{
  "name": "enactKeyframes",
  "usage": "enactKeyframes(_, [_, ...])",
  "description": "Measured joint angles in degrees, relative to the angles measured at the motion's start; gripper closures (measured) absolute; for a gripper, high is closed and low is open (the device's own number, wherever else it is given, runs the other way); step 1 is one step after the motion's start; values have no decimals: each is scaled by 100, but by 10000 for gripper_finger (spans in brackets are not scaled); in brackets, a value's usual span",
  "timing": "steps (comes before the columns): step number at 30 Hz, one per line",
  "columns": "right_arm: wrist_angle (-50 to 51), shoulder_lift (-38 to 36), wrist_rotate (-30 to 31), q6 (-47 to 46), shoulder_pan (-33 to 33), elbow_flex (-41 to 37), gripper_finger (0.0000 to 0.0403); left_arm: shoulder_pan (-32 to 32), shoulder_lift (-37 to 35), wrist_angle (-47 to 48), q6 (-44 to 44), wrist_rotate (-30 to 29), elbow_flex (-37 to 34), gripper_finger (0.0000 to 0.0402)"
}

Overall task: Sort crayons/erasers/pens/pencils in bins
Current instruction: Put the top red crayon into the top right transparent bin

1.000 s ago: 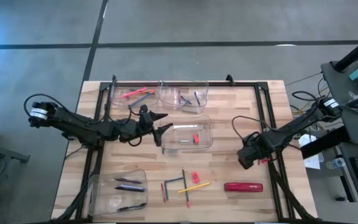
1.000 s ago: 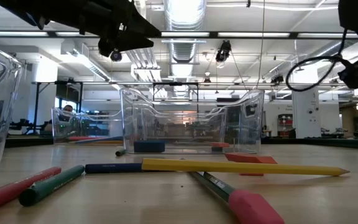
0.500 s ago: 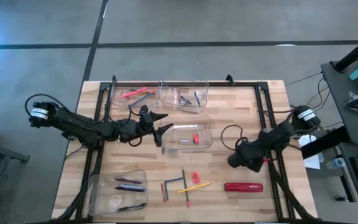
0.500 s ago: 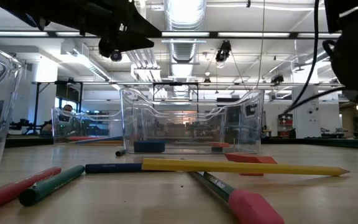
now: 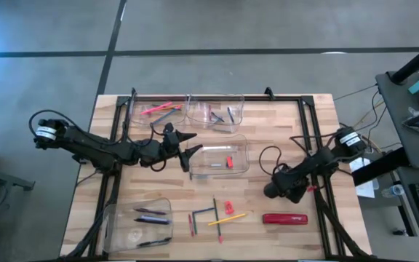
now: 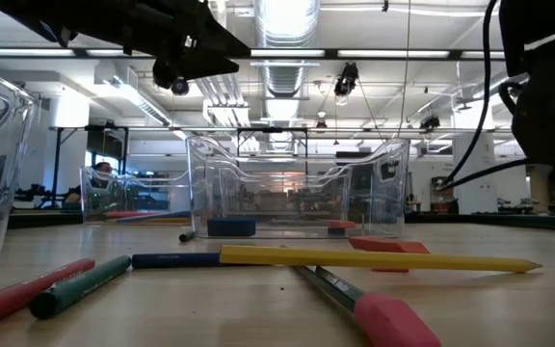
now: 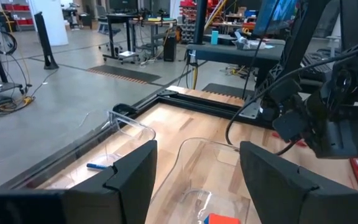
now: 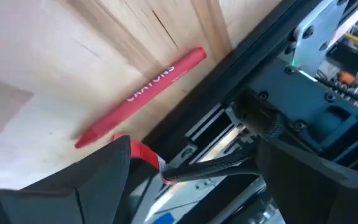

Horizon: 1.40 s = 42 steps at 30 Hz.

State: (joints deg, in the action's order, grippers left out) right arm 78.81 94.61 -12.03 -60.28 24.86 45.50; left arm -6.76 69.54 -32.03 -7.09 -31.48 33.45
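My left gripper [image 5: 193, 143] hangs open and empty over the left end of the middle clear bin [image 5: 238, 166], which holds a red eraser [image 5: 229, 161]; its fingers frame that bin in the left wrist view [image 7: 197, 186]. My right gripper [image 5: 271, 191] is open and empty, low over the table right of centre. Its wrist view [image 8: 191, 186] shows a red crayon [image 8: 143, 96] lying flat on the wood beside the dark table frame. Loose pencils, among them a yellow one [image 5: 228, 217], and a red eraser [image 5: 228, 207] lie near the front edge.
Two clear bins [image 5: 155, 110] [image 5: 215, 113] stand at the far edge and one [image 5: 138, 222] at the near left, each with sticks inside. A large red oblong object [image 5: 284, 218] lies near the front right. A black frame [image 5: 308, 124] runs along the table's sides.
My right gripper has gone toward the table's left and near edges, coming closer to the loose items at the front, while its arm has swung round behind it.
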Motion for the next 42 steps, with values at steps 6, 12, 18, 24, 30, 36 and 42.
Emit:
enactKeyframes(6, [-247, 231, -156, -484, 0, -68, 75, 0, 0, -2, 0, 7, 0, 188])
enactKeyframes(12, [-314, 400, -219, -570, 0, -63, 75, -4, 0, 0, 0, 42, -4, 188])
enactKeyframes(18, [-445, 112, -12, -777, 0, 89, 75, -4, 0, 3, 0, 42, -4, 188])
enactKeyframes(24, [-367, -367, 492, -1161, -2, 373, 75, 0, 0, 0, -4, 37, -4, 188])
enactKeyframes(30, [-323, -840, 911, -1308, 0, 620, 75, 0, 0, 0, -7, 35, -4, 188])
enactKeyframes(36, [-397, -1128, 857, -174, 116, 501, 75, 0, 0, 0, -4, 37, -7, 188])
enactKeyframes(42, [-956, -1071, 549, 690, 248, 282, 75, 0, 0, 0, -4, 38, -7, 188])
